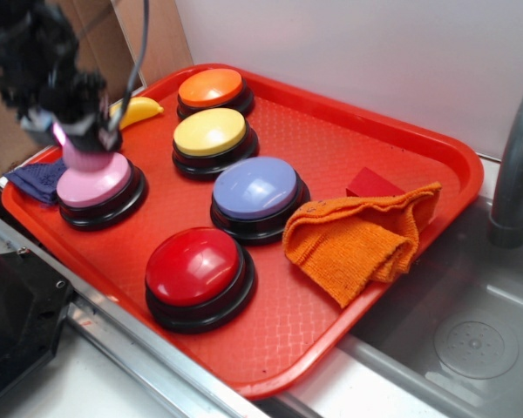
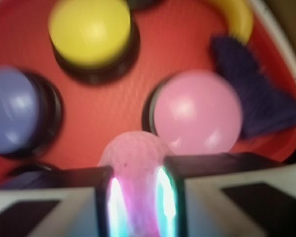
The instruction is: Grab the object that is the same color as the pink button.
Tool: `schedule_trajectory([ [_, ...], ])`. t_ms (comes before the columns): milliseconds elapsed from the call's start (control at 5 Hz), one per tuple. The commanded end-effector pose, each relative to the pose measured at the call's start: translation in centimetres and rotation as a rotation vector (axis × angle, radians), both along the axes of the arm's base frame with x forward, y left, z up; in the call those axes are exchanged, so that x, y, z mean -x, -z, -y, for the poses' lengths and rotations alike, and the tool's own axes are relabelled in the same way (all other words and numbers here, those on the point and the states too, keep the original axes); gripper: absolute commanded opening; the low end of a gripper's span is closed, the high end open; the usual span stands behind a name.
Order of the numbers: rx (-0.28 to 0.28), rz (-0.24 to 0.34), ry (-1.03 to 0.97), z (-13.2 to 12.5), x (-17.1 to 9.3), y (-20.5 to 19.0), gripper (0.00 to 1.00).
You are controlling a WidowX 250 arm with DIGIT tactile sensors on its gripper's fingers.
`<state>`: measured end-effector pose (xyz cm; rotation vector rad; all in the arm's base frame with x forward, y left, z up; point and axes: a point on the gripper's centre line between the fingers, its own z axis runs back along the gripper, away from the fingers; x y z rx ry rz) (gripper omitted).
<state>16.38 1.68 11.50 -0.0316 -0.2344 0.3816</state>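
The small fuzzy pink ball (image 2: 134, 153) sits squeezed between my gripper's (image 2: 136, 197) two pads, held above the tray. In the exterior view the gripper (image 1: 80, 144) hangs at the left of the tray, just over the pink button (image 1: 94, 181), with the pink ball (image 1: 85, 157) showing below the fingers. The pink button (image 2: 197, 111) lies right of and beyond the ball in the wrist view.
On the red tray (image 1: 366, 131) stand an orange button (image 1: 211, 87), a yellow button (image 1: 209, 132), a lavender-blue button (image 1: 255, 188) and a red button (image 1: 194, 266). An orange cloth (image 1: 357, 239), a red block (image 1: 373, 184), a yellow banana toy (image 1: 139, 110) and a dark blue cloth (image 1: 37, 179) lie around. A sink with a faucet (image 1: 514, 174) is at the right.
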Motion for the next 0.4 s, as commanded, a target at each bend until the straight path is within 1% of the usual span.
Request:
schedule_trajectory([
  [0, 0.013, 0.063, 0.018, 0.12, -3.38, -6.4, 0.0],
  [200, 0.019, 0.05, 0.045, -0.14, -4.1, -6.52, 0.0],
])
